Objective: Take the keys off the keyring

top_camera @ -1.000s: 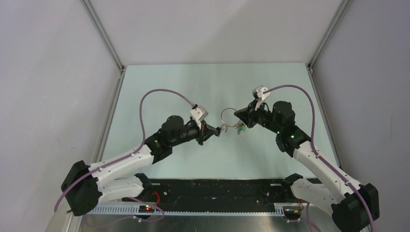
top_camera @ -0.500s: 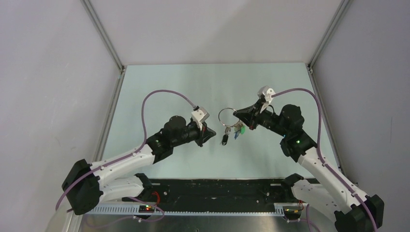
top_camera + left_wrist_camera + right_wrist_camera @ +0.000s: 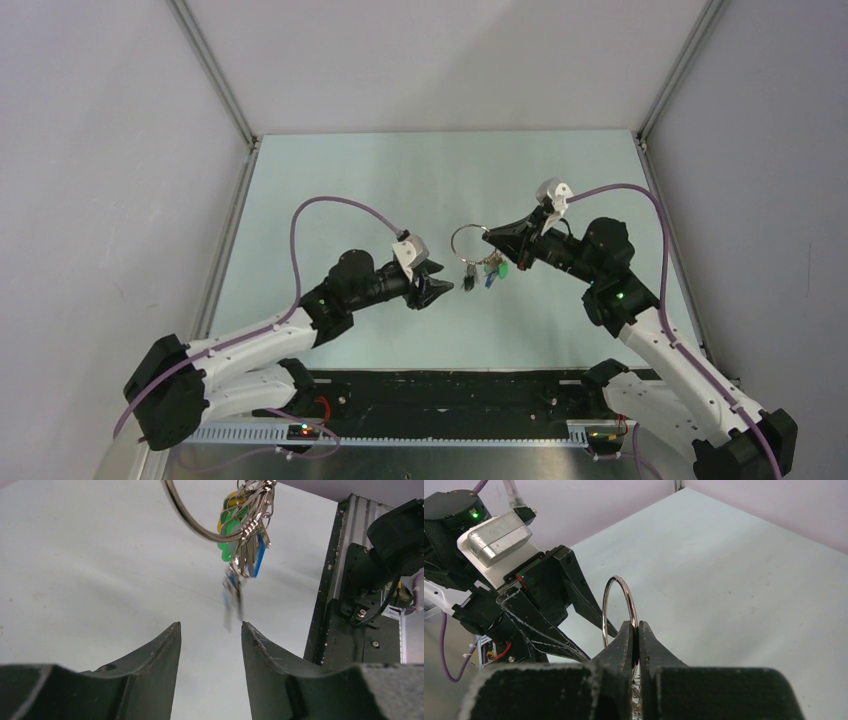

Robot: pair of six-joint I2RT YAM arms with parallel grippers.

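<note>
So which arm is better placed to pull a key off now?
Probably the left: the left gripper is open and empty, close to the hanging keys, while the right gripper is shut on the keyring.

We record the keyring [image 3: 617, 578] as bright silver wire. The keys [image 3: 243, 540] carry green, blue and yellow heads on silver blades. The left gripper [image 3: 211, 625] and right gripper [image 3: 635, 625] are matt black. The cables [image 3: 345, 199] are purple. The table [image 3: 400, 180] is plain pale mint green. One indicator lamp [image 3: 621, 294] at the right glows green.
</note>
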